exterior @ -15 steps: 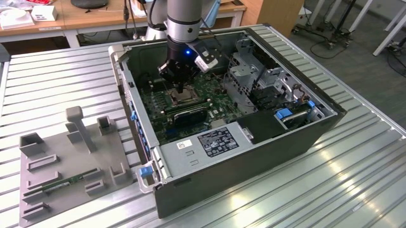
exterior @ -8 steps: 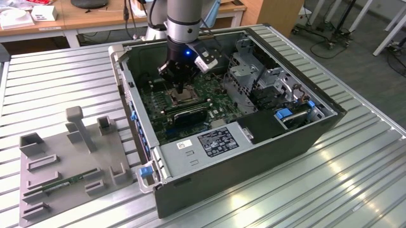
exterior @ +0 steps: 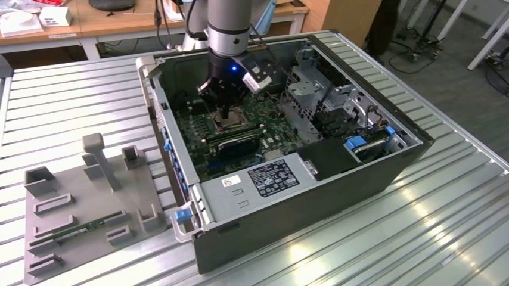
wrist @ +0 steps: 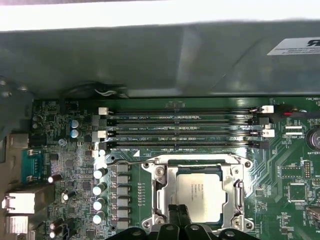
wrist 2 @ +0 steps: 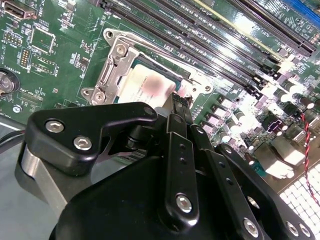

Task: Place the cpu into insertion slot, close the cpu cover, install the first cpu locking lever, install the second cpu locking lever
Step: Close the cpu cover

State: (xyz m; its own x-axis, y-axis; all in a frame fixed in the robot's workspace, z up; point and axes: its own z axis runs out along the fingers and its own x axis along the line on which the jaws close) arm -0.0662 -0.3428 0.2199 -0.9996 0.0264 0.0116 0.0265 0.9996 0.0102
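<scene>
The cpu (wrist: 200, 194) lies flat in the insertion slot (wrist: 159, 172) on the green motherboard. Its silvery-tan top (wrist 2: 145, 89) shows through the square cut-out of the cpu cover (wrist: 235, 192), which lies down around it as a silvery frame (wrist 2: 112, 67). In both wrist views my black gripper (wrist: 178, 214) stands at the socket's edge, with its fingertips (wrist 2: 177, 102) pressed together just above the rim and nothing visible between them. In the exterior view the gripper (exterior: 229, 114) reaches down into the open computer case, directly over the socket (exterior: 230, 124).
Long black memory slots (wrist: 185, 131) run beside the socket, with capacitors (wrist: 100, 187) along one side. The case walls (exterior: 171, 149), a drive cage (exterior: 318, 95) and the power supply (exterior: 263, 179) hem in the board. A grey fixture (exterior: 87, 214) holding a memory stick (exterior: 80, 229) lies at the exterior view's left.
</scene>
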